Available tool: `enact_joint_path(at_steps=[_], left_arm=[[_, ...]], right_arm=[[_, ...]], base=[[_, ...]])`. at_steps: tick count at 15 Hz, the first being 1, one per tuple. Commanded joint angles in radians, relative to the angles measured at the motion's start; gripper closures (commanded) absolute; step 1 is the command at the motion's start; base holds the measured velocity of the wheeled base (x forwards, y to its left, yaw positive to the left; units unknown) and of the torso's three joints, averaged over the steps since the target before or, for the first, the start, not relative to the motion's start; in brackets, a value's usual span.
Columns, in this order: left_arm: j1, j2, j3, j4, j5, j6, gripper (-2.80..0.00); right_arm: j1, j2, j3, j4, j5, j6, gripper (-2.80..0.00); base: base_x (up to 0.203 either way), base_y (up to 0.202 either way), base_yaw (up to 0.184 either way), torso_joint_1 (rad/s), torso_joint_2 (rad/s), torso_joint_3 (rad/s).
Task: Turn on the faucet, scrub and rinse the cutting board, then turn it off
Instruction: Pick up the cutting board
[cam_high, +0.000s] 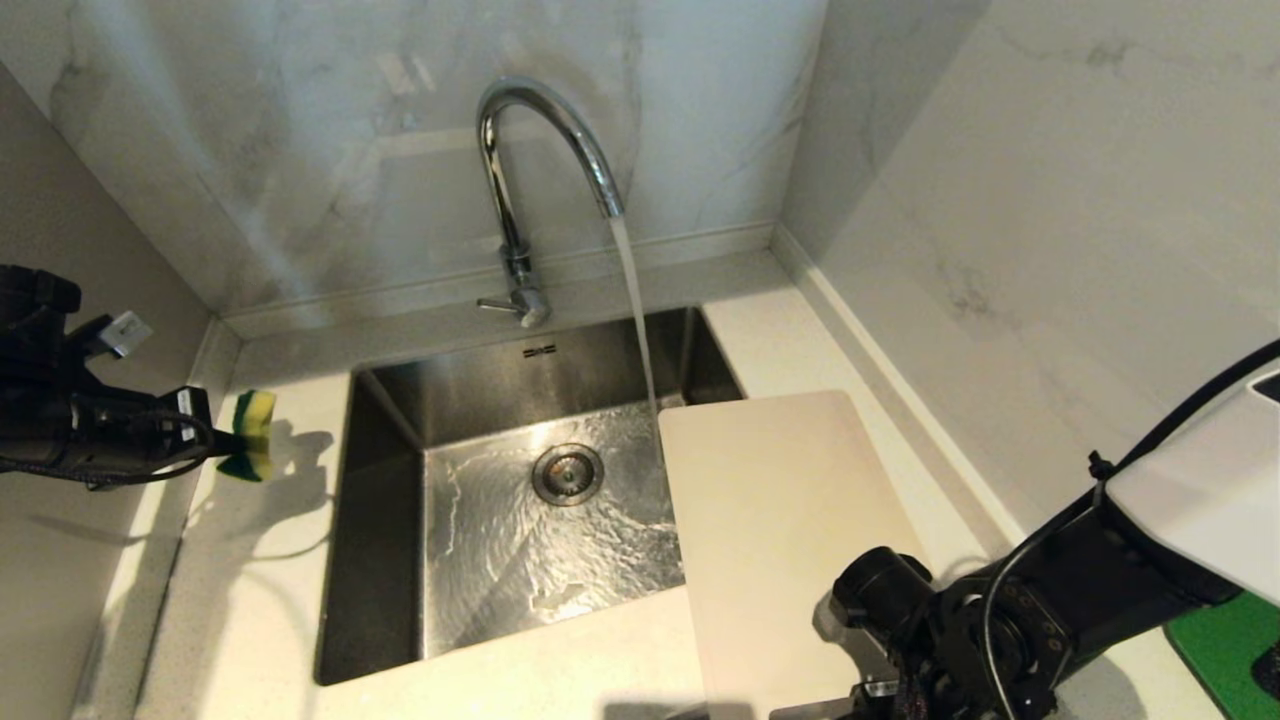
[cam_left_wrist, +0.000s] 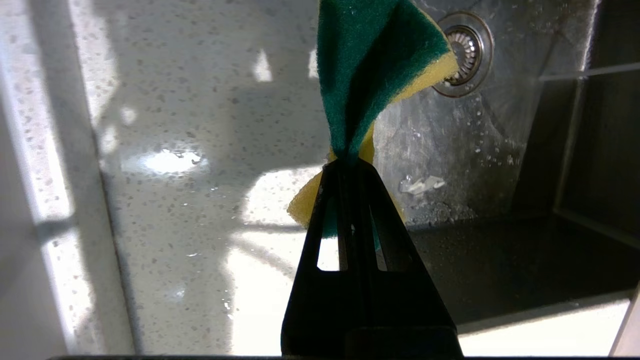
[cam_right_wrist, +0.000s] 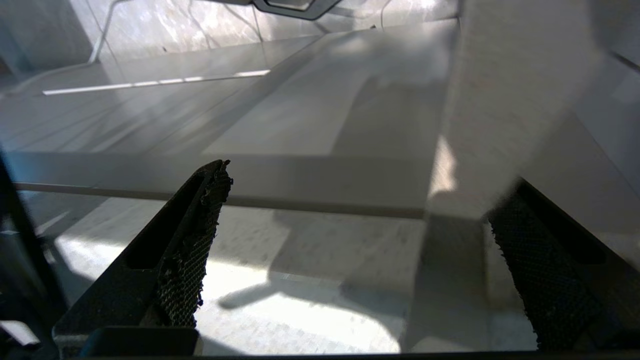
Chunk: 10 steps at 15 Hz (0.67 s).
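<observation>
Partly, the cutting board (cam_high: 775, 520) is cut off: its near end runs under the right arm at the bottom of the head view, so no handle slot can be made out. What shows is a flat cream-white slab with rounded far corners, lying on the counter (cam_high: 250, 600) to the right of the sink (cam_high: 390, 420), its left edge overhanging the basin. In the right wrist view the board (cam_right_wrist: 310, 125) is blurred, seen edge-on as a pale plane. The right gripper (cam_right_wrist: 350, 250) hovers low at its near end, fingers spread wide and holding nothing. The faucet (cam_high: 520, 180) stands behind the sink, water falling from its arched spout just beside the board's far left corner. The left gripper (cam_left_wrist: 350, 165) is clenched on a green-and-yellow sponge (cam_left_wrist: 370, 65), above the counter left of the sink.
</observation>
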Motion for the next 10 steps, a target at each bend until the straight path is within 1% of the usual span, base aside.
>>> enact_joint_path(at_steps=[1, 7, 8, 10], left_arm=[[0.008, 0.005, 0.0, 0.001, -0.002, -0.007, 0.0], [0.008, 0.008, 0.0, 0.0, -0.002, -0.007, 0.0], [0.006, 0.008, 0.0, 0.0, -0.002, -0.007, 0.0], [0.008, 0.008, 0.0, 0.0, -0.002, -0.008, 0.0]], right_arm=[[0.013, 0.047, 0.003, -0.02, -0.009, -0.008, -2.8], [0.023, 0.048, 0.017, -0.029, -0.019, -0.007, -2.8], [0.026, 0.049, 0.029, -0.052, -0.02, -0.007, -2.8], [0.03, 0.059, 0.069, -0.141, -0.02, -0.006, -2.8]], base=[[0.0, 0.0, 0.0, 0.0, 0.0, 0.0], [0.0, 0.0, 0.0, 0.0, 0.0, 0.0], [0.0, 0.0, 0.0, 0.0, 0.0, 0.0], [0.0, 0.0, 0.0, 0.0, 0.0, 0.0]])
